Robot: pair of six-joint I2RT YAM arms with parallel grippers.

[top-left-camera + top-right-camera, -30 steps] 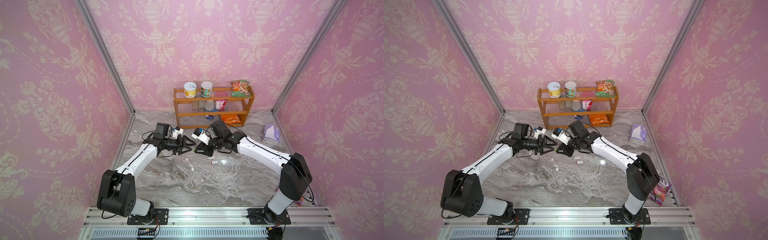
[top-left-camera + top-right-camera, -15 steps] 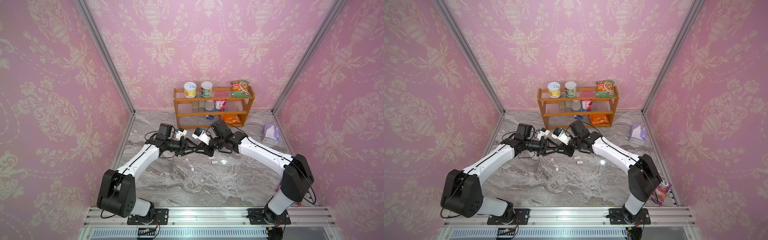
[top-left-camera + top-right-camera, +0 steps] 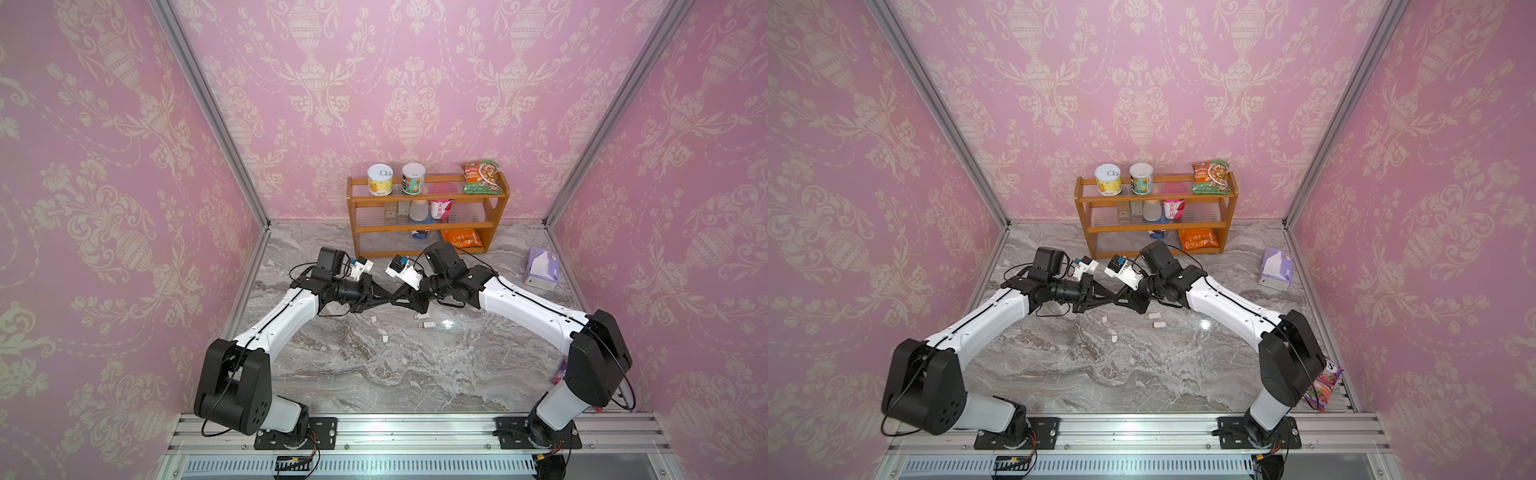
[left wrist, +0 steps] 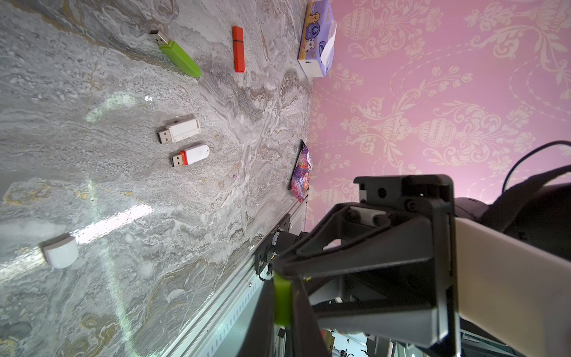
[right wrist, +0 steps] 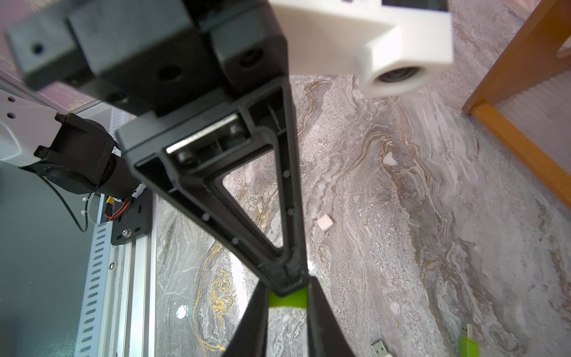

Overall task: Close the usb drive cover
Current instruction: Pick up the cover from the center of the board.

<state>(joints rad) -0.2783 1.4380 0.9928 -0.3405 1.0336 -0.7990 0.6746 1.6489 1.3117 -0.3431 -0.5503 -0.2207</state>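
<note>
The left pincer (image 4: 282, 293) and right pincer (image 5: 287, 296) are gripping the small green cap (image 5: 289, 301) aloft, while the bright-green usb drive (image 4: 180, 57) is lying uncapped on the marble desk (image 4: 92, 185).

grippers tip to tip, shelf (image 3: 415, 228) behind them

left gripper (image 3: 390, 300) and right gripper (image 3: 397, 297) meet on a small piece (image 5: 287, 299); on the table (image 3: 415, 374) below, a drive (image 3: 423, 316) and a second drive (image 3: 428, 325) lie under the right gripper's side, a cap (image 3: 373, 319) and a second cap (image 3: 385, 338) before the left gripper; tissue box (image 3: 540, 270) well beyond the right gripper.

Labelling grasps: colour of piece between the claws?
Lime green piece; right wrist view shows it best.
</note>
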